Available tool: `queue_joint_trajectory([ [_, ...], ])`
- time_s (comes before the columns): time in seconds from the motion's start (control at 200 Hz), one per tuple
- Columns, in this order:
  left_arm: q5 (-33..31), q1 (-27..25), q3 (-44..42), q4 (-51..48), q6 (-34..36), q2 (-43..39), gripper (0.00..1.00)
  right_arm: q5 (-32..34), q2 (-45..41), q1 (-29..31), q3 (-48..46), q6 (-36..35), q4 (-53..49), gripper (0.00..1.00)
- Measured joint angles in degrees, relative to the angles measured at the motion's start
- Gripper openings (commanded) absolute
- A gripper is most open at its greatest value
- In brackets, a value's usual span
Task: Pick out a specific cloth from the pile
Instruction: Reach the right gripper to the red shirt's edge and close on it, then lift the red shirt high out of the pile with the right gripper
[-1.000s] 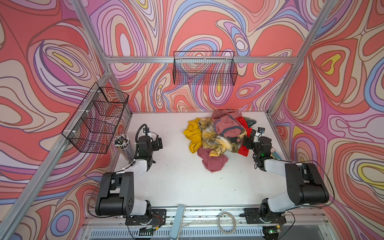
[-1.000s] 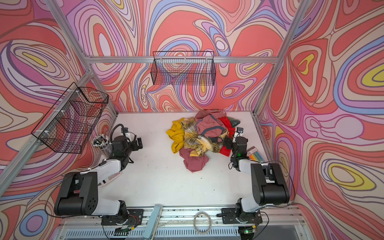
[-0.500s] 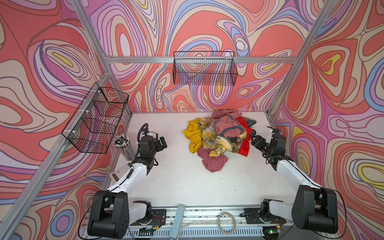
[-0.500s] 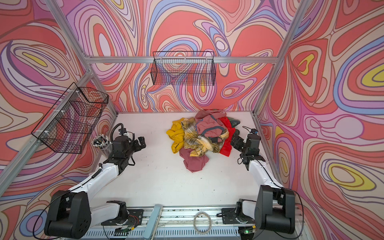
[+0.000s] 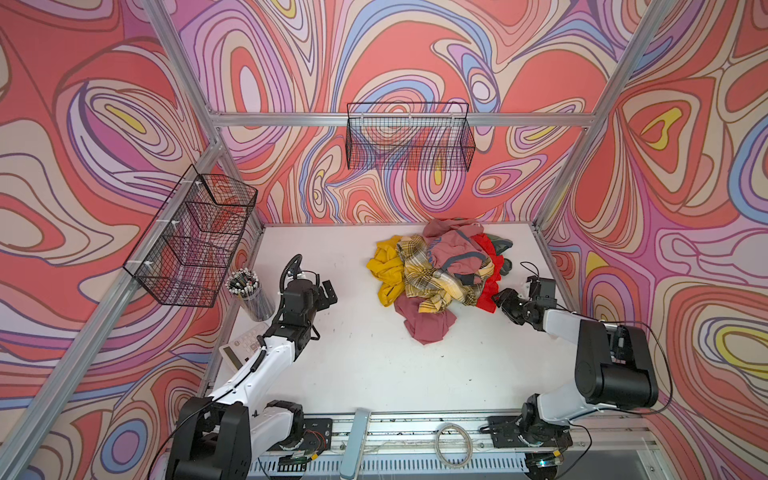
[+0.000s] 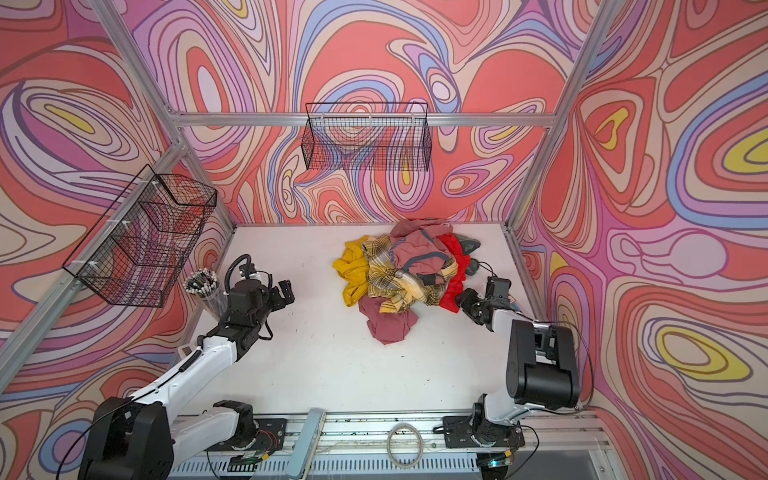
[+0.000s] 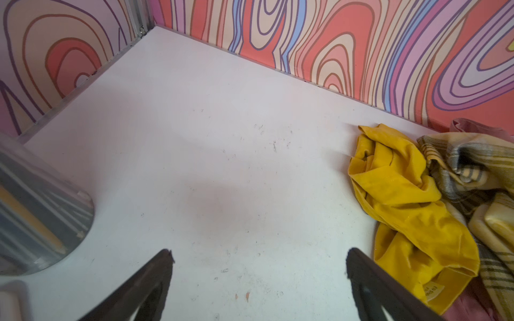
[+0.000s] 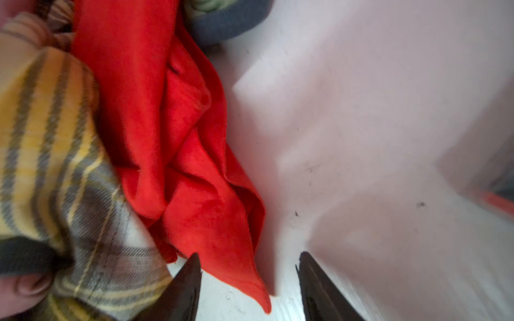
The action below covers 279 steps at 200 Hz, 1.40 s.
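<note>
The pile of mustard, yellow plaid, dusty pink and olive garments lies at the table's back right. The cloth, plain bright red, runs down the pile's right edge, partly under the plaid. My right gripper sits at its near corner. In the right wrist view the cloth ends in a pointed tip lying between the jaws of the right gripper, which stand apart and do not pinch it. My left gripper hovers wide open over bare table, left of the pile.
A clear cup of pencils and a calculator stand by the left arm. Wire baskets hang on the left wall and the back wall. The right wall runs close behind the right gripper.
The right jaws have narrowed around the red cloth's corner, and the right arm has shifted slightly toward the pile. The left gripper has drifted a little to the right, still wide open.
</note>
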Motion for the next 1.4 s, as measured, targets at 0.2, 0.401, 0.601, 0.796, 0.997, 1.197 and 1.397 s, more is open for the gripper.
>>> queue_joint_trajectory([
  [0.2, -1.09, 0.00, -0.90, -0.44, -1.20, -1.29, 1.00, -2.51, 5.73, 0.00, 3.80, 0.44, 3.23, 0.47],
  [0.401, -1.36, 0.00, -2.82, -1.60, -1.77, -1.97, 1.00, -5.44, 9.75, 0.00, 5.46, 1.73, 6.84, 0.20],
  [0.601, -1.42, 0.00, -2.82, -2.84, -1.92, -2.36, 1.00, -7.32, 9.18, -0.04, 4.92, 3.15, 10.10, 0.00],
  [0.796, -0.92, -0.02, -2.60, -5.07, -2.05, -2.10, 1.00, -7.48, -0.33, -0.04, 3.96, 1.51, 9.05, 0.00],
  [0.997, -0.13, -0.98, 0.00, -6.71, -2.45, 0.33, 1.00, -7.65, -8.37, 0.07, 8.72, -1.09, 3.08, 0.00],
  [1.197, -0.72, -5.64, 2.54, -7.89, -2.34, 4.81, 1.00, -7.65, -14.25, 0.33, 13.29, -2.47, -2.29, 0.00],
  [1.397, -1.25, -9.84, 5.18, -8.02, -2.36, 9.22, 1.00, -8.55, -16.44, 1.25, 20.35, -3.89, -7.54, 0.00],
])
